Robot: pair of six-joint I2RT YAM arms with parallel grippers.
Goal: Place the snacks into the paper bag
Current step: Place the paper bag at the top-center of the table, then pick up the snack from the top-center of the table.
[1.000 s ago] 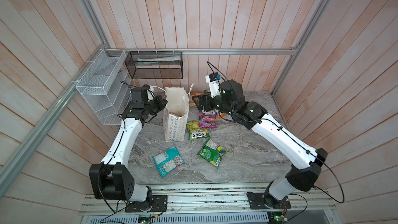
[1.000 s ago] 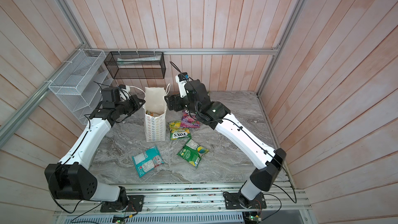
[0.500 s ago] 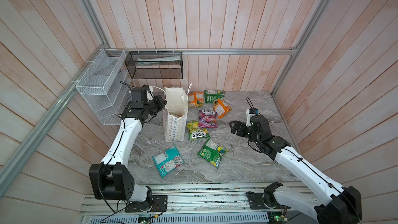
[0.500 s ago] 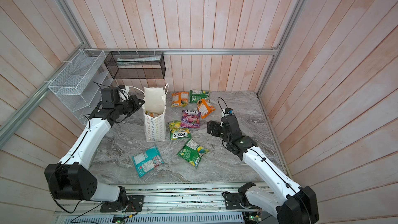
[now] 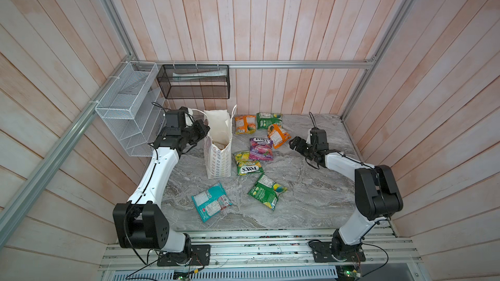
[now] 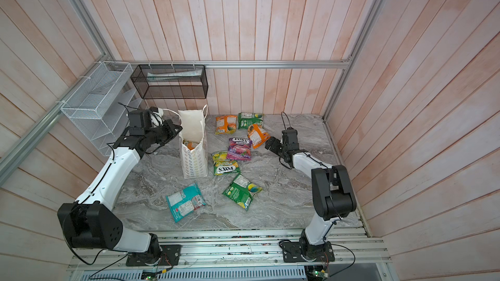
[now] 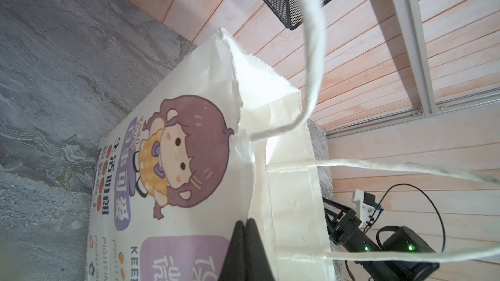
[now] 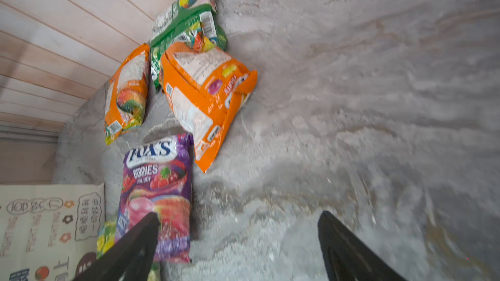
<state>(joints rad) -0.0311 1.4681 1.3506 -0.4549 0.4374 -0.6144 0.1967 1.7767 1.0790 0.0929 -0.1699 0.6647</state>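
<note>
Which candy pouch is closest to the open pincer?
The tilted orange pouch beside the purple pouch; the other orange pouch lies farther off.

snacks (image 5: 261, 148) beside paper bag (image 5: 217, 160), on table (image 5: 311, 198)

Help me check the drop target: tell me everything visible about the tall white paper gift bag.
The tall white paper gift bag stands upright on the grey marbled table, mouth open. Pastel flower outlines dot its narrow side; a purple-haired cartoon girl is printed on a broad face. White cord handles loop from the rim. The left gripper is shut on its upper edge. An orange pouch shows inside.
</note>
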